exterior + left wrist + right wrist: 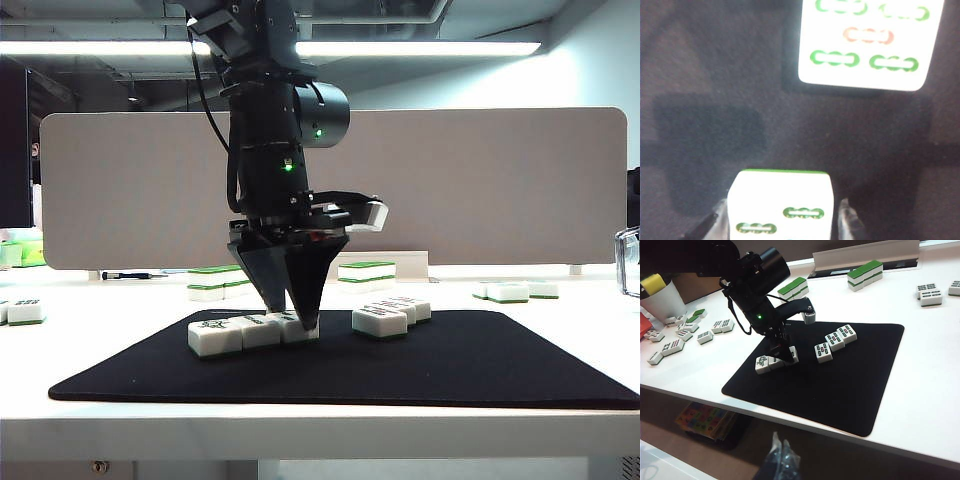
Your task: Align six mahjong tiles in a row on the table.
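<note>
Down on the black mat (pixel 450 365) on the table (pixel 600 300), the left hand (pixel 296 312) straddles one tile (pixel 781 205) — fingers (pixel 847 222) apart, mostly cut off. Right hand (pixel 782 460) shows only a blurry tip — shut, holding nothing.

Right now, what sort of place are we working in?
Probably an office or lab bench: a white desktop with a grey divider panel, fluorescent ceiling strip lights, and a black mat as work surface.

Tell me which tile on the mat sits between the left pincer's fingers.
The end tile of the three-tile group, on the side facing the other three tiles. The left pincer straddles it; its two neighbours stand clear.
</note>
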You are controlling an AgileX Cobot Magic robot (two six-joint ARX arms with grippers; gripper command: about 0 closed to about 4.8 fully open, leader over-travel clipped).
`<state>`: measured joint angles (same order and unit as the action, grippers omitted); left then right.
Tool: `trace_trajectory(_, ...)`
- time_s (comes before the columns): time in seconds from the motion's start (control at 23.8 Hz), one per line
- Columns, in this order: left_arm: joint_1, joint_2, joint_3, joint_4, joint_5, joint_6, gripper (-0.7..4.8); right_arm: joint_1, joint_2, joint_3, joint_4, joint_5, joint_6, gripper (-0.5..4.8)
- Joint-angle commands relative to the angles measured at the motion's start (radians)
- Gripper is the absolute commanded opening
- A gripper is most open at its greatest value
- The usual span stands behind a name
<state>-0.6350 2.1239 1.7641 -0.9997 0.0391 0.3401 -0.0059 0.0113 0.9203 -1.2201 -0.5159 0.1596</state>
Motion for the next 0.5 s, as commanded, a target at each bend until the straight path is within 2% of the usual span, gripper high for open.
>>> trace_trajectory(0.04,-0.009,-0.031,0.005,0.014,0.007,0.000,3.02,0.001,-0.012,0.003,0.013,0.002,-0.003,-0.01)
trace_trajectory(0.21,-0.026,-0.048,0.006,0.086,0.019,-0.005,3.14,0.001,-0.012,0.003,0.013,0.002,-0.003,-0.01)
trace_trajectory(0.34,-0.048,-0.040,0.005,0.153,0.063,-0.030,3.15,0.001,-0.012,0.003,0.013,0.002,-0.003,-0.01)
trace_trajectory(0.5,-0.070,-0.021,0.004,0.239,0.055,-0.039,3.23,0.001,-0.012,0.003,0.013,0.002,-0.003,-0.01)
